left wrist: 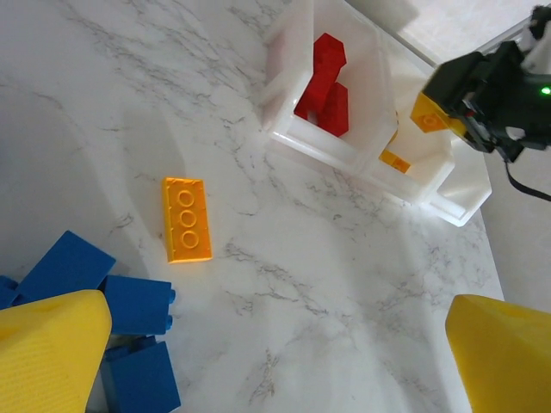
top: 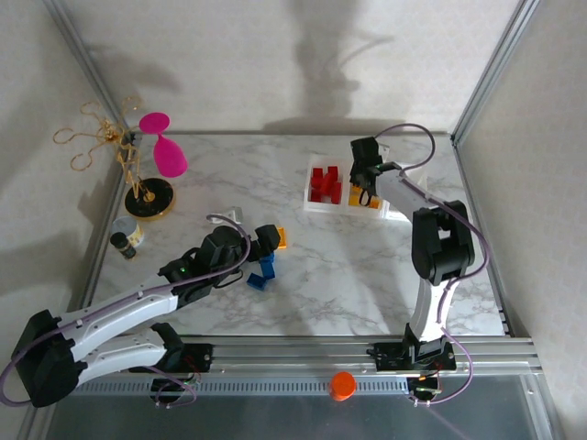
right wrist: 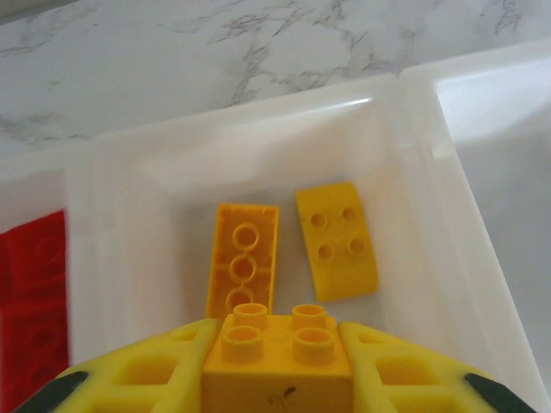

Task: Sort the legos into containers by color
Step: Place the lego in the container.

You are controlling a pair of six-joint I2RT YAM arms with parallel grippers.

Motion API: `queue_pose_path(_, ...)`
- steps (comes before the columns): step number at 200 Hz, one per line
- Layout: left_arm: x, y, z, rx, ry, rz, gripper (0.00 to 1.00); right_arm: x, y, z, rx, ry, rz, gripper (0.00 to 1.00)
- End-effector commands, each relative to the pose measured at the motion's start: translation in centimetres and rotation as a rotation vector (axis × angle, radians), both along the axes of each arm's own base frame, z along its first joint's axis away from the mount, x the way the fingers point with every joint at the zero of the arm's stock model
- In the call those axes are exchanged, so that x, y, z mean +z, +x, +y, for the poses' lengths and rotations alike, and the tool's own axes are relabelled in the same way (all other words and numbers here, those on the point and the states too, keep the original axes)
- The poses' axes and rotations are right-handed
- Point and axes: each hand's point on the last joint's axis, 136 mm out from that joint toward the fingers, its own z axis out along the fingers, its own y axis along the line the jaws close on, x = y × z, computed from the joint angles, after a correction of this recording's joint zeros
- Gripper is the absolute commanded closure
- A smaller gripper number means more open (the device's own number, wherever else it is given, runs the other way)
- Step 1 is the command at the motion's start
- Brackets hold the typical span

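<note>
Marble, white with grey veins, covers the table [top: 367,275], its gloss broken by soft shadows under the arms. Pale patterned walls [top: 275,64] close it in at the back and on both sides, and darker shadows fall across the back one. Slanting metal posts [top: 492,69] mark the corners. A ribbed metal rail [top: 293,353] runs along the near edge, with an orange knob [top: 342,385] just below it. In the back left corner a gold wire stand [top: 149,197] rises from a black base, with a pink ornament [top: 168,154] beside it and a small jar [top: 124,240] nearer the front. The tray [top: 316,206] sits toward the back, right of the middle. Red bricks [top: 324,186] fill its left bin and two yellow bricks [right wrist: 244,258] lie flat in the middle bin. The right gripper [right wrist: 275,335] hangs over that middle bin, its fingers clamped on a square yellow brick [right wrist: 277,353]. The left gripper [left wrist: 275,310] is held well above the table left of centre, its fingers spread wide apart. A long yellow brick [left wrist: 187,219] lies flat on the marble just ahead of it, well apart from the tray. Blue bricks [left wrist: 129,318] are heaped beside its left finger.
</note>
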Motion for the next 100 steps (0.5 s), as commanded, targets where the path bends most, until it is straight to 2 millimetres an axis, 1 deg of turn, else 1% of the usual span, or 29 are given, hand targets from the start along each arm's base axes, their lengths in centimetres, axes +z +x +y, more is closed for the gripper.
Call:
queue_pose_path(1,1.7,0.6,-0.8,-0.018,-0.018,-0.043,0.0,0.7,1.0,-0.8,0.003,-0.025,-0.023,0.57)
queue_pose_path(10,1.7,0.6,-0.8,-0.017,-0.018,-0.043,0.0,0.9,1.1,-0.8,0.007,-0.034,-0.02,0.51)
queue_pose_path(29,1.7,0.6,-0.6,-0.012,-0.017,-0.045,0.0,2.2,1.0,-1.0,0.004,-0.047,-0.034,0.46)
queue_pose_path(44,1.9,0.6,-0.5,-0.011,-0.015,-0.048,0.0,3.4,0.4,-0.7,0.018,-0.027,-0.056,0.43)
queue_pose_path(58,2.1,0.5,-0.3,-0.007,-0.019,-0.053,0.0,4.3,-0.6,-0.1,0.044,0.003,-0.067,0.41)
queue_pose_path(79,2.4,0.2,0.3,0.004,-0.03,-0.061,0.0,5.7,-2.6,1.5,0.087,0.028,-0.088,0.37)
queue_pose_path(100,2.2,-0.3,1.0,0.019,-0.031,-0.059,0.0,5.8,-5.4,3.9,0.145,0.051,-0.08,0.34)
